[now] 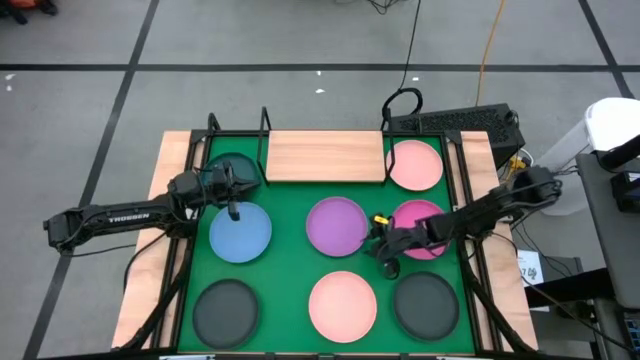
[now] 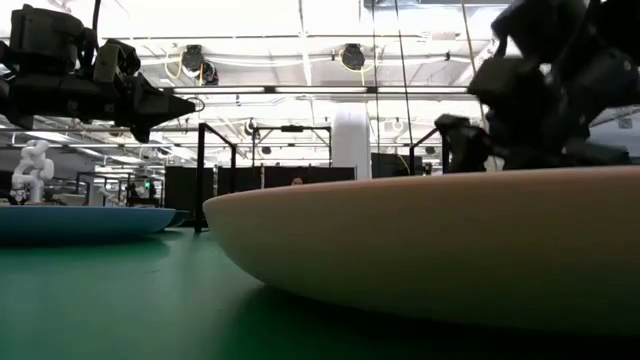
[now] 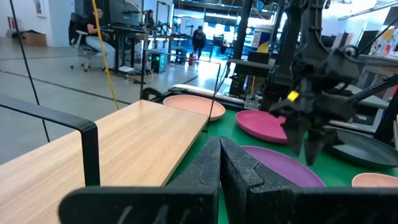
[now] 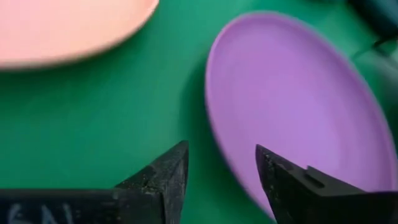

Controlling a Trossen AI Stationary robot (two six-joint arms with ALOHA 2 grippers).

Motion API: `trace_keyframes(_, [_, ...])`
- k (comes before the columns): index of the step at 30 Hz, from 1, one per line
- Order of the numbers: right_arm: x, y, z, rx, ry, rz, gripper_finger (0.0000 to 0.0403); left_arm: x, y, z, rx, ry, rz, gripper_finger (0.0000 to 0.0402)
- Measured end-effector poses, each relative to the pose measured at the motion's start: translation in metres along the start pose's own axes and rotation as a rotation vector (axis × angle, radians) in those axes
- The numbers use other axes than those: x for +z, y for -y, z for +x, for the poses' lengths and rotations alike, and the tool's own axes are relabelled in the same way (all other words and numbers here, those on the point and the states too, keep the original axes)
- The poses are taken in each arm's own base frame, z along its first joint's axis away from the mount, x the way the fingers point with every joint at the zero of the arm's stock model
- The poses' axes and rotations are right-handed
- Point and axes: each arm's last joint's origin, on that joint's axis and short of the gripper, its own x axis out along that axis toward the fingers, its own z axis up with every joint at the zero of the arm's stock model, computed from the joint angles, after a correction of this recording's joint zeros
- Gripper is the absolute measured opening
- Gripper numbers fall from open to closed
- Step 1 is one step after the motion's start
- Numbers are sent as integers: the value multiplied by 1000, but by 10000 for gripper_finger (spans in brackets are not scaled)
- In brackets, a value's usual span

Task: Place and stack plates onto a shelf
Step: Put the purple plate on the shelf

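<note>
The right gripper (image 1: 384, 243) is hanging with its fingers spread and nothing between them, just off the right-hand rim of the purple plate (image 1: 336, 225). In the high view that plate is lying at about nine to ten o'clock from the fingertips, and in the right wrist view its near rim (image 4: 292, 106) is running past one finger while the other finger is sitting over bare green mat (image 1: 290, 255). A round plate has no long axis, so the coming move is turning only on getting the rim between the two fingers. The shelf (image 1: 325, 156) is lying at about eleven o'clock from this gripper, beyond the purple plate, its long side running across the table and its top bare. The left gripper (image 1: 232, 190) is waiting shut and empty over the mat near the blue plate (image 1: 240, 232), with the shelf at about two o'clock. By my judgement the right arm is far nearer the purple plate.
</note>
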Motion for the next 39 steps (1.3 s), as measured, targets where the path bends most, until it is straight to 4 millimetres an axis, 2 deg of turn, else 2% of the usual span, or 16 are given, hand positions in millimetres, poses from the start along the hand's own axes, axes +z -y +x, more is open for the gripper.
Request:
trace_keyframes(10, [-7,-2,18,-100,-39,-32,140,0,0,0,0,0,0,4])
trace_keyframes(14, [-9,-2,20,-98,-48,-32,100,0,0,0,0,0,0,4])
trace_keyframes(19, [-8,-3,20,-63,-33,-59,14,0,0,0,-1,0,0,4])
trace_keyframes(23, [-4,-2,15,-53,2,-87,5,0,0,0,0,0,0,4])
trace_keyframes(25, [5,1,12,-75,37,-98,4,0,0,0,0,0,0,4])
trace_keyframes(30, [32,20,1,-171,128,-127,2,0,0,0,0,0,0,4])
trace_keyframes(34, [51,47,-9,-262,188,-114,2,0,0,0,-1,0,0,4])
trace_keyframes(36, [51,64,-12,-310,174,-93,2,0,0,0,0,0,0,4])
trace_keyframes(39, [41,91,-12,-376,125,-40,1,0,0,0,0,0,0,4])
